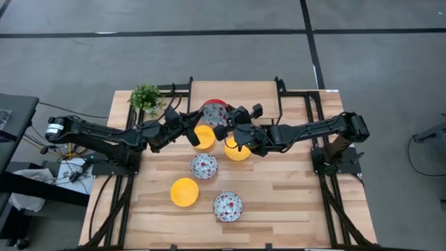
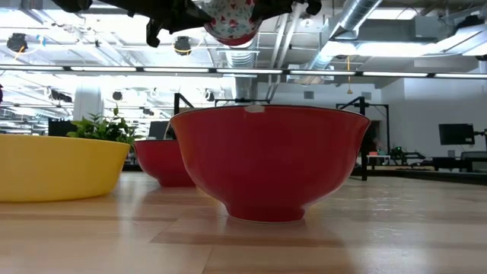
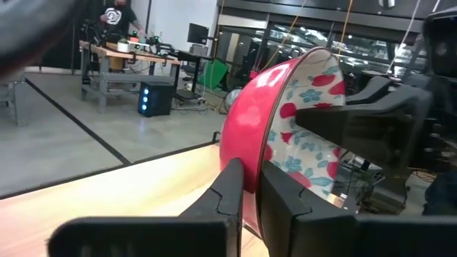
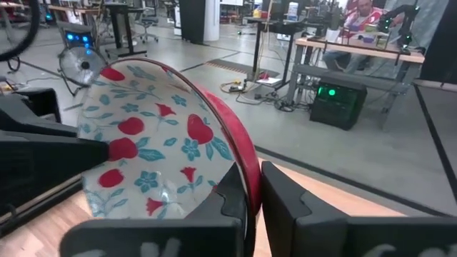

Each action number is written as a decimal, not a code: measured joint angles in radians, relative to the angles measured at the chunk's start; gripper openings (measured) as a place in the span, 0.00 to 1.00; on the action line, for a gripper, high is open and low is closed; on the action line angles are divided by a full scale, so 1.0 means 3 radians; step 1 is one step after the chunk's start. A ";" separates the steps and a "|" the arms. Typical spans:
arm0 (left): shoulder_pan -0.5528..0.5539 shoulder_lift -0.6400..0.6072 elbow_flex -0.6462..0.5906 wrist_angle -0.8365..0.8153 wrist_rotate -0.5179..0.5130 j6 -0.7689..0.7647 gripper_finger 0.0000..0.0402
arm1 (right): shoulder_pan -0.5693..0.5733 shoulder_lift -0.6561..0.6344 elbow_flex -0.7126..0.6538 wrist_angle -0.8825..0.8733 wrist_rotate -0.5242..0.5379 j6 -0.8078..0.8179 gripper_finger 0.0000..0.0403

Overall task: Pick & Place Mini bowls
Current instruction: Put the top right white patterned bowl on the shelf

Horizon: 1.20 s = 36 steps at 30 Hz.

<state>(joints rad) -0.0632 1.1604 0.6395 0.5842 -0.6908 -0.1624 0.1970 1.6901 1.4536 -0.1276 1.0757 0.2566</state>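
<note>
Both grippers pinch the same floral bowl [image 1: 214, 111] by its rim, held up in the air over the table's far middle. Left gripper [image 1: 194, 126] has its fingers clamped narrow on one rim edge; right gripper [image 1: 224, 130] does the same on the opposite edge.

That bowl is red outside, white inside with red-and-blue flowers, and empty, tipped on its side in both wrist views.

On the table [image 1: 293, 202]: a yellow bowl [image 1: 203, 137] under the left gripper, a second yellow bowl [image 1: 237, 150] under the right one, a third yellow one [image 1: 185, 192] nearer the front. Two floral bowls sit upright: one mid-table [image 1: 204, 166], one near the front edge [image 1: 228, 206]. All look empty.

The overhead view gives the layout. The low view shows only red outsides of two bowls and one yellow side, with the lifted bowl at its top. Wrist views show the rim pinch close up.

Small green plant [image 1: 145, 97] at the far-left corner. The tabletop between the bowls and the right arm's base is bare wood, as is the front-left corner.
</note>
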 joint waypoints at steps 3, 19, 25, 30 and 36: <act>0.0032 0.0003 0.0000 -0.0001 -0.0006 -0.0010 0.04 | 0.0001 -0.0001 0.0005 0.0006 -0.0046 0.0027 0.05; 0.0099 0.0007 0.0000 0.0020 0.0010 -0.0009 0.02 | 0.0001 -0.0005 0.0010 0.0033 -0.0098 0.0028 0.10; 0.0130 0.0007 -0.0001 0.0010 -0.0006 -0.0004 0.01 | 0.0003 -0.0005 0.0013 0.0052 -0.0148 0.0027 0.14; 0.0130 0.0004 -0.0004 0.0002 -0.0030 0.0010 0.01 | 0.0018 -0.0014 0.0013 0.0051 -0.0196 0.0013 0.21; 0.0130 -0.0003 -0.0004 0.0015 -0.0028 0.0084 0.01 | 0.0027 -0.0043 0.0019 0.0040 -0.0300 0.0013 0.31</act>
<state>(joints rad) -0.0242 1.1595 0.6384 0.5888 -0.6991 -0.1371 0.2050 1.6772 1.4593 -0.1155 0.9855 0.2605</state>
